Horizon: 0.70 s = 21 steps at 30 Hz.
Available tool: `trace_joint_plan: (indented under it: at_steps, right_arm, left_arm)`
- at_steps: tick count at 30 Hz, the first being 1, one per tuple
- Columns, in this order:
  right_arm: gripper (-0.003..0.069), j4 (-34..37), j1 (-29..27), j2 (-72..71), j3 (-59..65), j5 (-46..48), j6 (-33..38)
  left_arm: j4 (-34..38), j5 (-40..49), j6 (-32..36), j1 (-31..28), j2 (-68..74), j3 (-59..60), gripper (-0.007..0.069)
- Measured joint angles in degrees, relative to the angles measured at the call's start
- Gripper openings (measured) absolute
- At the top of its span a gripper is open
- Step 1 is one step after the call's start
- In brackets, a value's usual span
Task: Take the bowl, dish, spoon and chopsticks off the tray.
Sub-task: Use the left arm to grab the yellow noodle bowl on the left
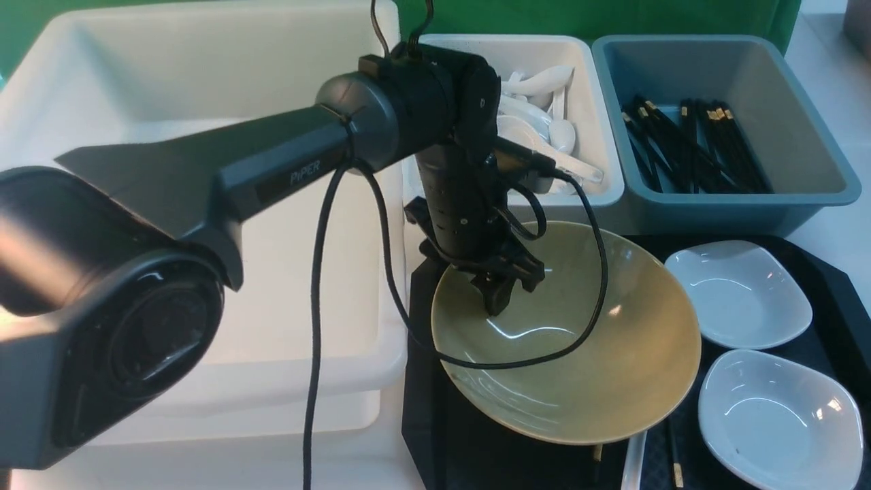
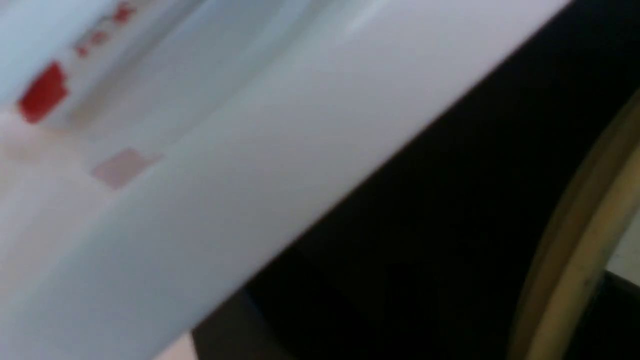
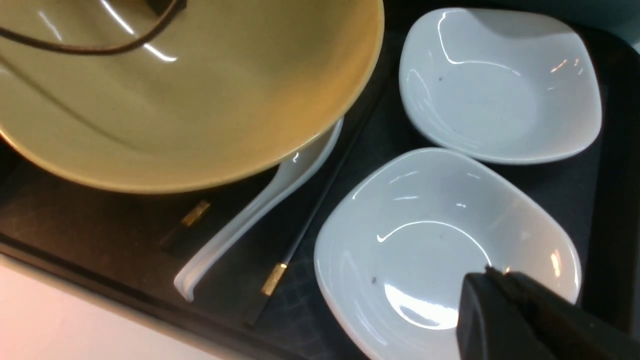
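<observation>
1. Olive-yellow glaze dominates the front view. The wide, glossy olive-yellow conical bowl (image 1: 578, 367) sits at the left end of the black waffle-textured plastic tray (image 1: 423, 381), just beside the large white plastic bin (image 1: 204, 102). The left gripper (image 1: 502, 289) is at the bowl's far-left rim with one dark finger dipping inside. I cannot tell whether the claw is spread or pinching the rim. Its black cable (image 1: 592, 272) droops across the bowl.
2. Same view, rest of the tray. A far shallow white dish (image 1: 738, 292) and a near shallow white dish (image 1: 776, 415) lie right of the bowl. The glossy white ceramic spoon (image 1: 633, 463) and the thin black chopsticks (image 1: 676, 469) poke out from under the bowl's near edge, cut off by the frame. Behind are a small white bin of spoons (image 1: 592, 102) and a grey-blue bin of chopsticks (image 1: 789, 136).
3. Left wrist view: badly blurred. It shows white bin rim, a dark band and a sliver of bowl rim. No fingers show.
4. Right wrist view: the right gripper (image 3: 500, 310) hovers over the near dish, tips pressed together, holding nothing. The spoon's scoop is tucked under the bowl, with one chopstick on either side of its handle.
5. Risks, as judgement:
   - A rim-only grip on a big, slick bowl could slip or tip on lifting.
   - Dragging the bowl could sweep the spoon and chopsticks along, since it overlaps them.
   - The drooping cable could catch the rim.
</observation>
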State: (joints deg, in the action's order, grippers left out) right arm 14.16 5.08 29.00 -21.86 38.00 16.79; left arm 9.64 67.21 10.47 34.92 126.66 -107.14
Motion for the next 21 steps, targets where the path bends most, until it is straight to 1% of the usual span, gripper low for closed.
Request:
trace_joint_plan:
  at_steps: [2,3,5,6,8,10,13,14,17,21]
  right_arm:
    - [0.0045,0.0,0.0,0.0,0.0,0.0,0.0]
    - [0.0045,0.0,0.0,0.0,0.0,0.0,0.0]
    - [0.0045,0.0,0.0,0.0,0.0,0.0,0.0]
    - [0.0045,0.0,0.0,0.0,0.0,0.0,0.0]
    - [0.0045,0.0,0.0,0.0,0.0,0.0,0.0]
    - [0.0045,0.0,0.0,0.0,0.0,0.0,0.0]
    - [0.0045,0.0,0.0,0.0,0.0,0.0,0.0]
    - [0.0045,0.0,0.0,0.0,0.0,0.0,0.0]
    - [0.0045,0.0,0.0,0.0,0.0,0.0,0.0]
    - [0.0046,0.1,0.0,0.0,0.0,0.0,0.0]
  left_arm:
    - [1.5,0.0,1.2,0.0,0.0,0.0,0.0214]
    - [2.9,0.0,1.5,-0.1,0.0,0.0,0.0192]
    - [7.4,0.6,2.8,-0.1,-0.2,0.0,0.0108]
    - [8.4,0.6,3.1,-0.1,-0.2,0.0,0.0092]
    - [13.6,1.4,5.4,-0.1,-0.3,-0.1,0.0028]
    - [16.1,2.0,7.4,0.0,-0.3,-0.1,0.0010]
    - [18.8,2.3,9.6,-0.1,-0.2,-0.1,0.0004]
    - [21.2,2.3,11.6,-0.2,-0.2,-0.1,0.0002]
    - [23.2,2.3,13.7,-0.6,-0.2,0.0,0.0002]
    - [27.2,2.5,15.3,-3.2,-1.7,0.0,0.0002]
